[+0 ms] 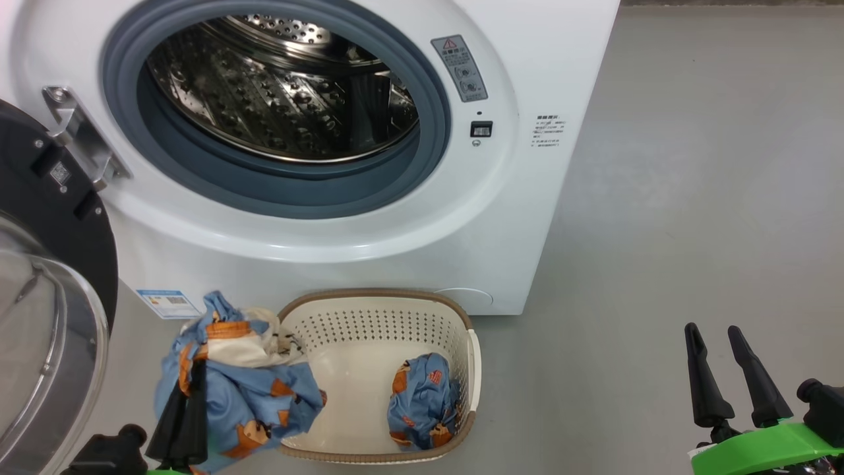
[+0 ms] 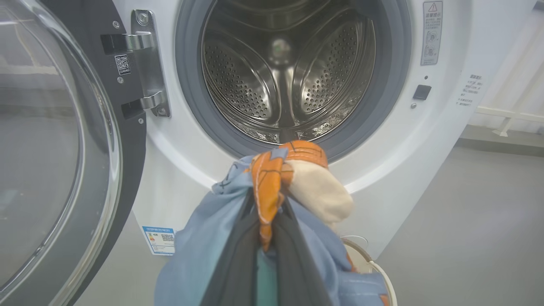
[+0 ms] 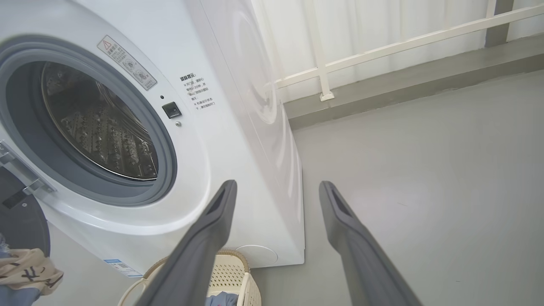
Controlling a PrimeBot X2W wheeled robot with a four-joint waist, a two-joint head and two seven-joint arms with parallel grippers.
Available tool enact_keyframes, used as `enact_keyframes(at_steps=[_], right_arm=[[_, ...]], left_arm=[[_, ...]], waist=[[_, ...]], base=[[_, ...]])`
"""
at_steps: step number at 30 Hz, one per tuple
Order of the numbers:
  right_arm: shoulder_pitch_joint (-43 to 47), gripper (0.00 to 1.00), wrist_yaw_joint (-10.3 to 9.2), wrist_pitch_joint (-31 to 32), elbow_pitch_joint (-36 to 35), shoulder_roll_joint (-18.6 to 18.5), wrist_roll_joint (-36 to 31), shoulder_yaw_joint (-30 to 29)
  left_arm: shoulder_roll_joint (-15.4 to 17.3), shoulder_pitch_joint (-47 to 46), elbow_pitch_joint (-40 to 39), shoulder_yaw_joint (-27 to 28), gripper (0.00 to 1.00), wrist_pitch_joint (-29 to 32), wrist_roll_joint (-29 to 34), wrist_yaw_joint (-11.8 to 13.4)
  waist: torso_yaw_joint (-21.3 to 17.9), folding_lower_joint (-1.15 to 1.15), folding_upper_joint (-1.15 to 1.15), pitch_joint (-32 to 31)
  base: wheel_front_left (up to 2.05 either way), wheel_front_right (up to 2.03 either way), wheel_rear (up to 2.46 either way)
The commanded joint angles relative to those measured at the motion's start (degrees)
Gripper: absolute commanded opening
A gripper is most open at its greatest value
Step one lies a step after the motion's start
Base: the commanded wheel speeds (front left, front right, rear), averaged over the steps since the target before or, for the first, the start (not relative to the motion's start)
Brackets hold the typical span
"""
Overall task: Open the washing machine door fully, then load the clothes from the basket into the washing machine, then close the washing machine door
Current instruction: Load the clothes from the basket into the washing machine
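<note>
The washing machine (image 1: 369, 224) stands with its steel drum (image 1: 283, 86) exposed. The washing machine door (image 1: 46, 277) is swung wide to the left. My left gripper (image 1: 192, 369) is shut on a piece of the clothes (image 1: 250, 389), light blue with orange figures, which hangs just left of the basket (image 1: 376, 316). In the left wrist view this garment (image 2: 272, 182) drapes over my shut fingers (image 2: 238, 255), below the drum mouth (image 2: 289, 72). A second bundle of the clothes (image 1: 422, 399) lies in the basket. My right gripper (image 1: 715, 333) (image 3: 276, 185) is open and holds nothing, off to the right.
Grey floor (image 1: 692, 198) spreads to the right of the machine. A white railing (image 3: 382, 46) and a low ledge run behind it. The open door's glass bowl (image 2: 46, 148) bulges out at the left, close to my left arm.
</note>
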Motion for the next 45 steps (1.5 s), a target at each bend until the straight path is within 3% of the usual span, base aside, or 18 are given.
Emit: enact_keyframes(at_steps=[1, 13, 23, 27, 35, 45], right_arm=[[-0.1, 1.0, 0.43, -0.5, -1.6, -0.8, 0.1, 1.0], [-3.0, 1.0, 0.43, -0.5, -2.1, 0.6, -0.2, 0.9], [-7.0, 1.0, 0.43, -0.5, -2.7, 2.1, -0.8, 0.9], [-9.3, 1.0, 0.43, -0.5, -2.7, 2.7, -0.8, 1.6], [-13.8, 1.0, 0.43, -0.5, -2.7, 4.4, -0.6, 2.6], [-16.8, 1.0, 0.43, -0.5, -2.7, 5.8, -0.4, 4.5]], left_arm=[[0.1, -0.6, -2.3, 2.9, 0.0, -0.8, 0.5, -0.3], [-1.6, -5.5, -2.0, 5.2, 0.0, -0.8, 2.1, -1.3], [-1.4, -20.7, 0.2, 6.7, 0.0, -0.8, 2.9, -1.8], [-0.9, -28.3, 3.5, 7.5, 0.0, -0.8, 1.3, -1.9], [4.0, -45.0, 14.5, 5.7, 0.0, -0.8, 0.3, -2.0], [5.0, -59.7, 29.3, 4.3, 0.0, -0.8, 0.4, -2.0]], waist=[[-0.2, 0.0, 0.0, 0.6], [-1.6, 0.0, 0.0, 5.7], [-2.4, 0.0, 0.0, 12.6], [-3.6, 0.0, 0.0, 15.0], [-6.5, 0.0, 0.0, 20.1], [-9.6, 0.0, 0.0, 24.3]], base=[[0.0, 0.0, 0.0], [0.0, 0.0, 0.0], [0.0, 0.0, 0.0], [0.0, 0.0, 0.0], [0.0, 0.0, 0.0], [0.0, 0.0, 0.0]])
